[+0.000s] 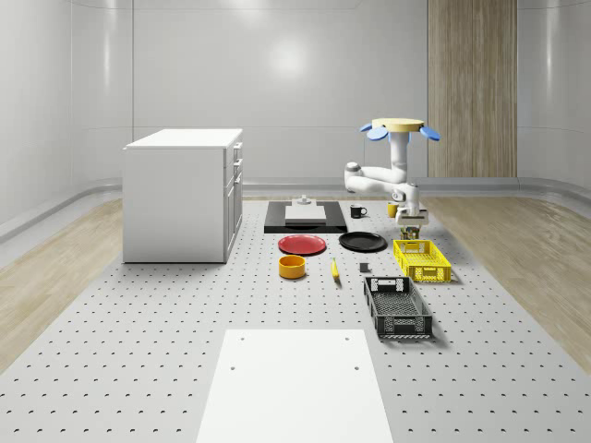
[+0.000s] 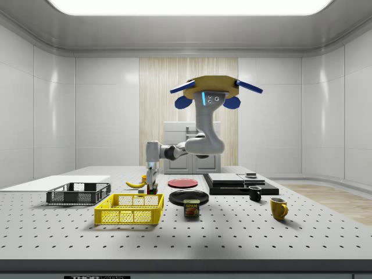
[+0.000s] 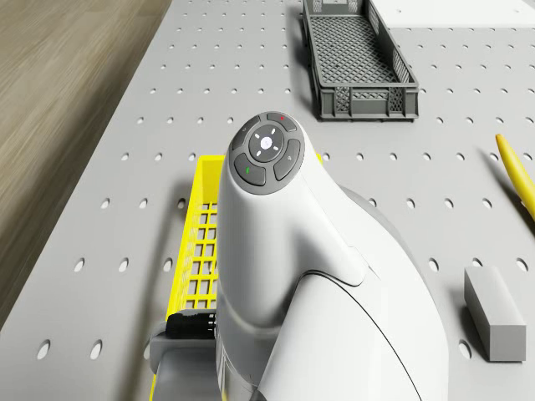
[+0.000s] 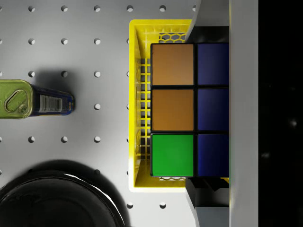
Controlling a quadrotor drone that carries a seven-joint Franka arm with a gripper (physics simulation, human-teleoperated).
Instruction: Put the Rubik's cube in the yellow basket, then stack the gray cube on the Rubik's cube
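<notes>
The drone (image 1: 404,127) hovers over the table's far right part, with its arm bent down toward the yellow basket (image 1: 422,260). My gripper (image 4: 210,109) is shut on the Rubik's cube (image 4: 189,109), whose orange, green and blue tiles face the wrist camera. The cube hangs just above one end of the yellow basket (image 4: 137,109). In the side view the gripper (image 2: 152,187) sits just over the basket's (image 2: 129,209) far rim. The gray cube (image 3: 495,313) lies on the table beside the basket, a small dark block (image 1: 364,269) in the whole-scene view.
A black crate (image 1: 397,307) stands in front of the basket, with a banana (image 1: 334,269) to its left. A black plate (image 4: 57,198) and a Spam can (image 4: 28,98) lie close to the basket. A red plate (image 1: 303,245), an orange bowl (image 1: 292,267) and a white cabinet (image 1: 183,194) are farther left.
</notes>
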